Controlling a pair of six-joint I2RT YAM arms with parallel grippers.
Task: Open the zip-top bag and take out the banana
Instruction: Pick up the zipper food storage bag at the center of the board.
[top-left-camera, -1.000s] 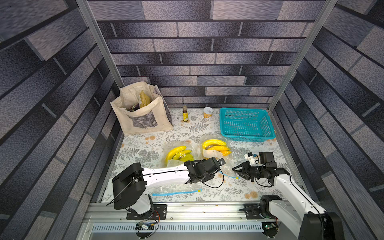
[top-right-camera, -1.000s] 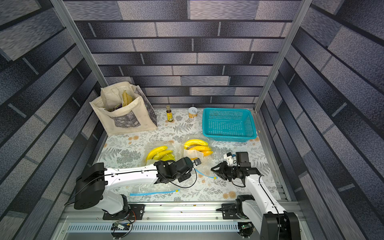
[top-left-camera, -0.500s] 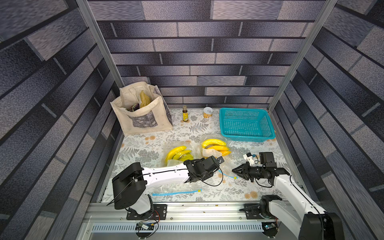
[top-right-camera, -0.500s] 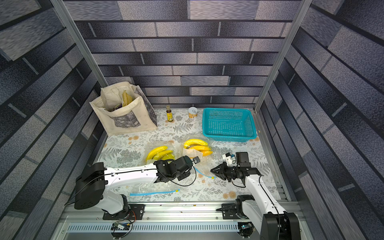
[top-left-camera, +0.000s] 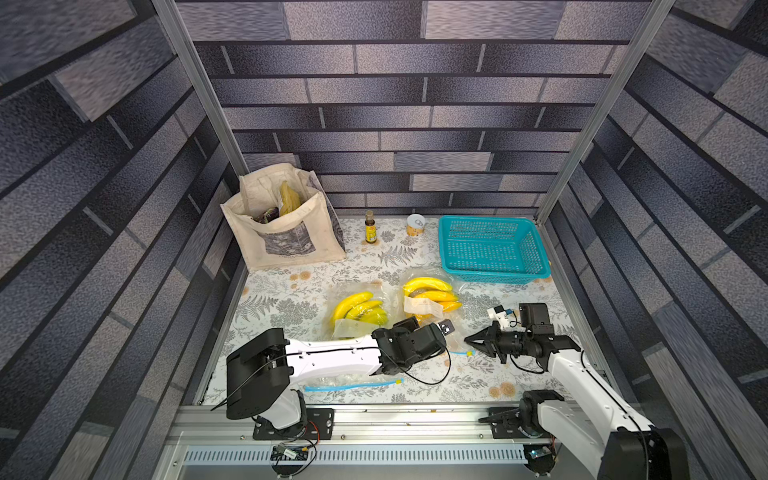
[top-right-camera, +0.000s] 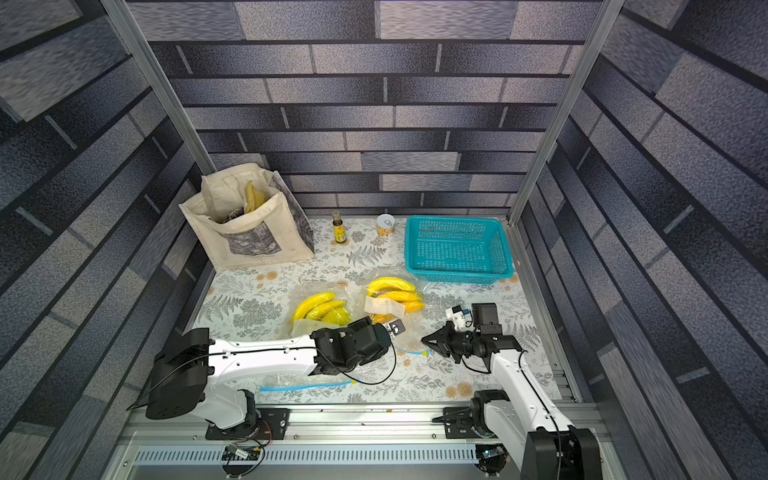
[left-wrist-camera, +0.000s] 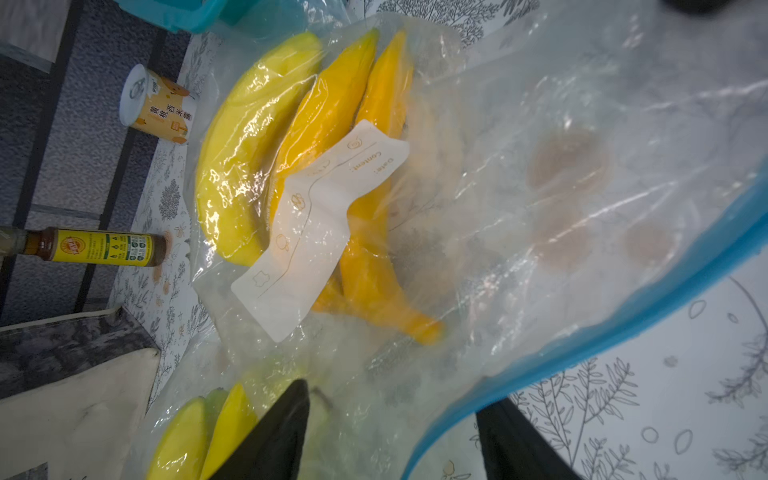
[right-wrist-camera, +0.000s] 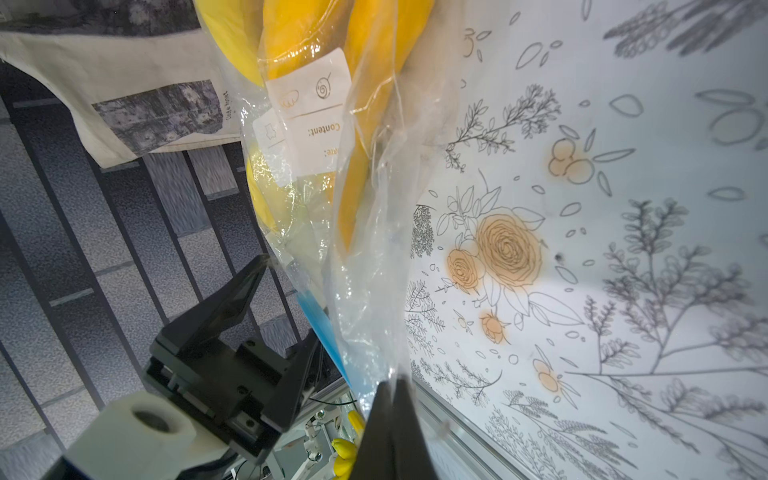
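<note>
At the zip-top bag (right-wrist-camera: 365, 282), right tool (right-wrist-camera: 392, 378) pinches its edge.

A robot test booth is being shown: printed brick walls (top-left-camera: 415, 104) are being edged by metal posts (top-left-camera: 201, 83).

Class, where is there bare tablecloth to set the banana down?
Free: cloth between the tote bag and the left arm; also the near edge between it and the right arm. Crowded: the middle, where banana bag, second banana bag and basket sit close.
</note>
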